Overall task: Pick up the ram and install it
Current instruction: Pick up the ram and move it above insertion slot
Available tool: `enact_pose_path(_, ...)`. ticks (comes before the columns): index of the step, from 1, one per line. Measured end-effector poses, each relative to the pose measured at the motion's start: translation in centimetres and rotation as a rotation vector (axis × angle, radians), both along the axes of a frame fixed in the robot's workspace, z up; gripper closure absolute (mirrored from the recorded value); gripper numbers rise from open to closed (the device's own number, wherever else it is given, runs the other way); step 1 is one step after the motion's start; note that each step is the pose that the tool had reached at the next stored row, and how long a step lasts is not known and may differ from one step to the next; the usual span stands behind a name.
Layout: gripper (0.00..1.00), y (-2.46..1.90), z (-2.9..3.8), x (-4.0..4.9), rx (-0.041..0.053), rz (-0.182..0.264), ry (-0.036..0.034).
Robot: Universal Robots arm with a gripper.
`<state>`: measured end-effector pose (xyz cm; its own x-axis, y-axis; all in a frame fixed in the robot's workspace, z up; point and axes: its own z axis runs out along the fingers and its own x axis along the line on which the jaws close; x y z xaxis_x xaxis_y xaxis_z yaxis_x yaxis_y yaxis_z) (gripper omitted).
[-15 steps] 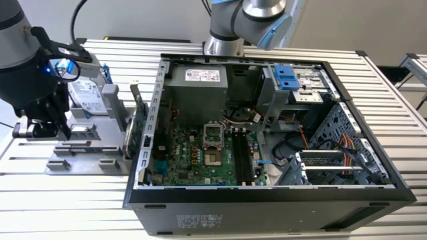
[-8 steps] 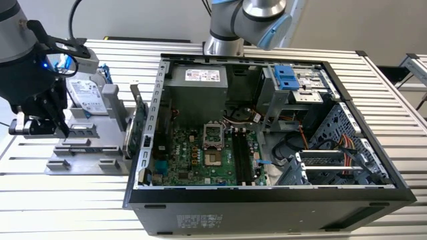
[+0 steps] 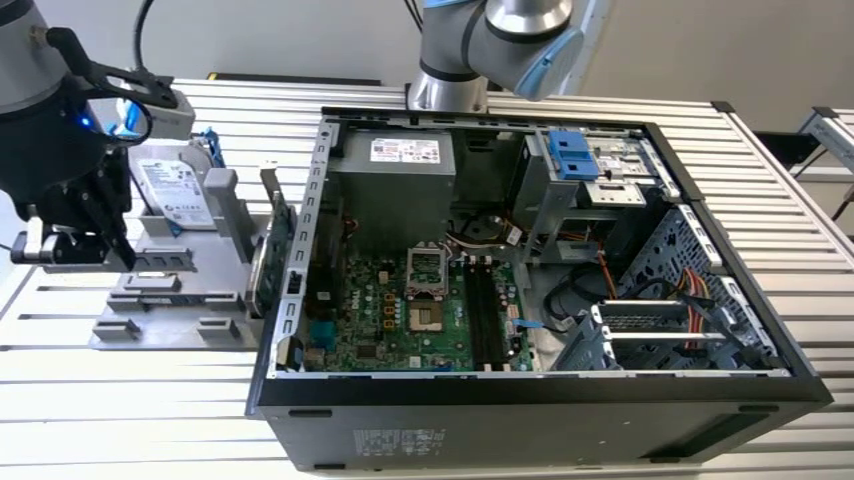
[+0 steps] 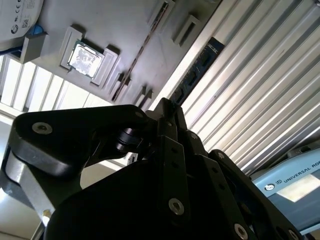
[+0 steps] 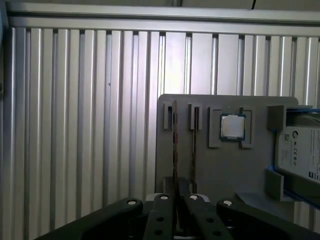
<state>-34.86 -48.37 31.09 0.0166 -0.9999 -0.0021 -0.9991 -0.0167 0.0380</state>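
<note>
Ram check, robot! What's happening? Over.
Gripper right at the ram. Ram on edge in gripper, above gray holder. Another stick beside it, apart.

The bench (image 3: 134, 400) is shiny silver metal with long ridges. The grey holder (image 5: 225, 170) looks like dull, smooth plastic. The chip (image 5: 232, 126) on it has a shiny metal top. The hard drive (image 3: 178, 190) is silver metal with a white paper label. The claw (image 5: 177, 202) is dull black with small shiny screws. The computer case (image 3: 534, 415) is dull black outside and bare grey metal inside.
</note>
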Motion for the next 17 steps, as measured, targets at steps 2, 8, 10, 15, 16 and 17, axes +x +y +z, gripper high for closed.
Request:
enact_pose_path(2, 1.0, 0.0, 0.16, 0.0, 0.0, 0.0, 0.0)
enact_pose_path(8, 1.0, 0.0, 0.59, 0.0, -0.0001, -0.003, -0.0001)
enact_pose_path(10, 1.0, 0.0, 0.71, 0.0, 0.0, -0.005, 0.0)
enact_pose_path(15, 1.0, 0.0, 1.13, 0.0, 0.0, -0.007, 0.0001)
enact_pose_path(16, 1.0, 0.0, 1.21, 0.0, 0.0, -0.007, 0.0)
enact_pose_path(17, 1.0, 0.0, 1.3, 0.0, 0.0, -0.007, 0.0)
